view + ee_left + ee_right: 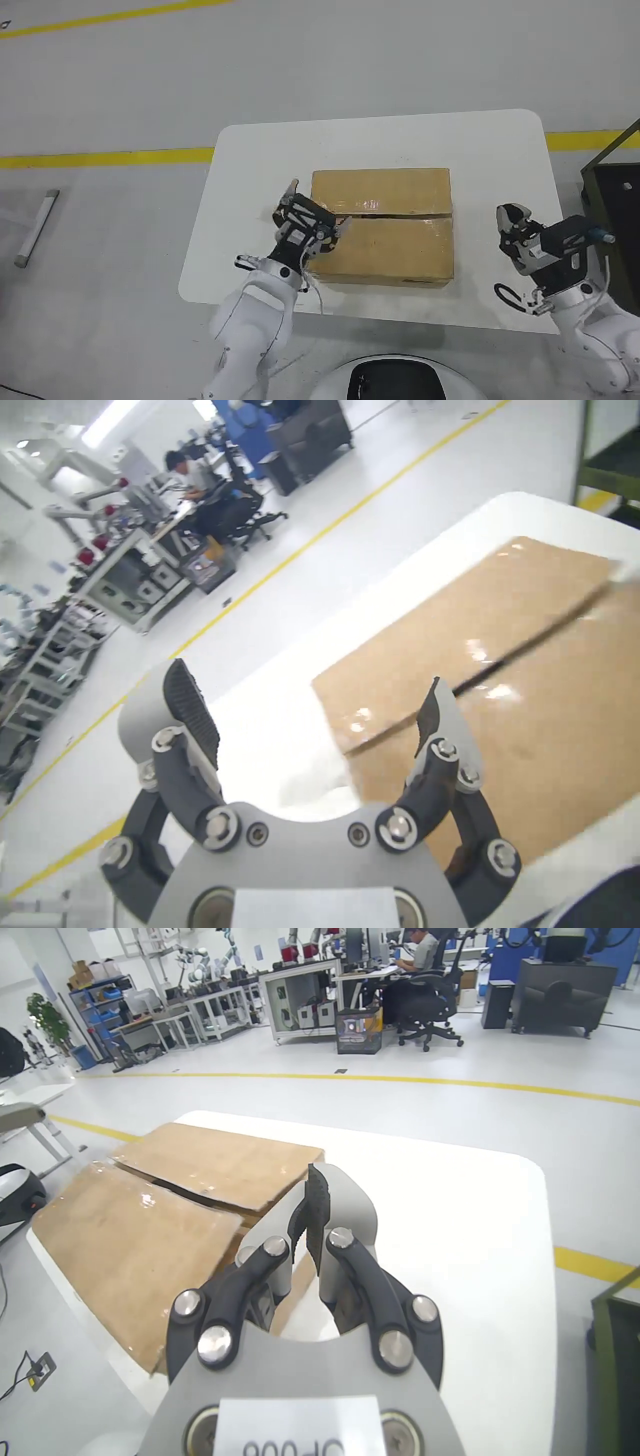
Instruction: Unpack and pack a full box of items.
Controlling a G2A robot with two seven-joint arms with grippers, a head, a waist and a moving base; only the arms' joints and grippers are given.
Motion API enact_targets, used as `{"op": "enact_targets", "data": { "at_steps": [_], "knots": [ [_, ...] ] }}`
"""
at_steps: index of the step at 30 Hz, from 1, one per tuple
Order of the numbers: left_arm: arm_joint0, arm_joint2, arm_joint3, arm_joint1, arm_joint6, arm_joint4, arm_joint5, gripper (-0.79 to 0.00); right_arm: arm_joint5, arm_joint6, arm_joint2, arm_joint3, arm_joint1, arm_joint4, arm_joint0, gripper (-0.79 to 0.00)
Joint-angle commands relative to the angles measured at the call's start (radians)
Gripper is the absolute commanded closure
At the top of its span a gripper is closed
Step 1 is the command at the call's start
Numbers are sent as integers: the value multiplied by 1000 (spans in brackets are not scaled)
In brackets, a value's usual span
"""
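Observation:
A brown cardboard box [382, 225] lies in the middle of the white table [250, 160], its two top flaps closed with a dark seam between them. My left gripper [307, 205] hovers open at the box's left end, over the seam; in the left wrist view the gripper [307, 695] straddles the box [525, 680] corner with nothing held. My right gripper [513, 222] sits to the right of the box, above bare table. In the right wrist view this gripper [309, 1208] is shut and empty, the box [165, 1208] beside it.
A dark green frame [612, 200] stands just off the table's right edge. The table has bare room behind the box and to both sides. Yellow floor lines [100, 158] run past the table. A grey bar [35, 228] lies on the floor far left.

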Motion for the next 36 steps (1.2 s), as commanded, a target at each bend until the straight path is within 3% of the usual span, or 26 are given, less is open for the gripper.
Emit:
{"op": "enact_targets", "data": {
  "at_steps": [1, 5, 10, 17, 21, 29, 30, 32, 33, 36],
  "knots": [
    [-15, 90, 36, -6, -2, 6, -13, -785, 1, -13, 35, 6, 1, 11, -33, 0],
    [-66, 183, 112, -16, -8, 52, -22, -785, -3, -38, 85, 17, 1, 38, -87, 0],
    [-151, 232, 199, -28, -25, 105, -1, -785, -7, -58, 110, 25, -1, 57, -130, 0],
    [-245, 255, 310, -42, -34, 162, 33, -785, -9, -73, 115, 33, -2, 66, -141, 0],
    [-285, 266, 367, -45, -45, 204, -5, -785, -12, -72, 114, 35, -3, 69, -134, 0],
    [-317, 269, 405, -51, -70, 244, -18, -785, -12, -69, 107, 39, -3, 66, -119, 0],
    [-321, 271, 410, -51, -58, 257, -13, -733, -13, -69, 105, 39, -3, 65, -118, 0],
    [-326, 275, 424, -51, -32, 273, -8, -296, -12, -70, 103, 39, -4, 65, -116, 0],
    [-328, 278, 432, -52, -28, 280, -16, 0, -12, -70, 101, 38, -4, 64, -115, 0],
    [-331, 278, 438, -53, -10, 274, -33, 0, -10, -69, 97, 38, -4, 63, -114, 0]
  ]
}}
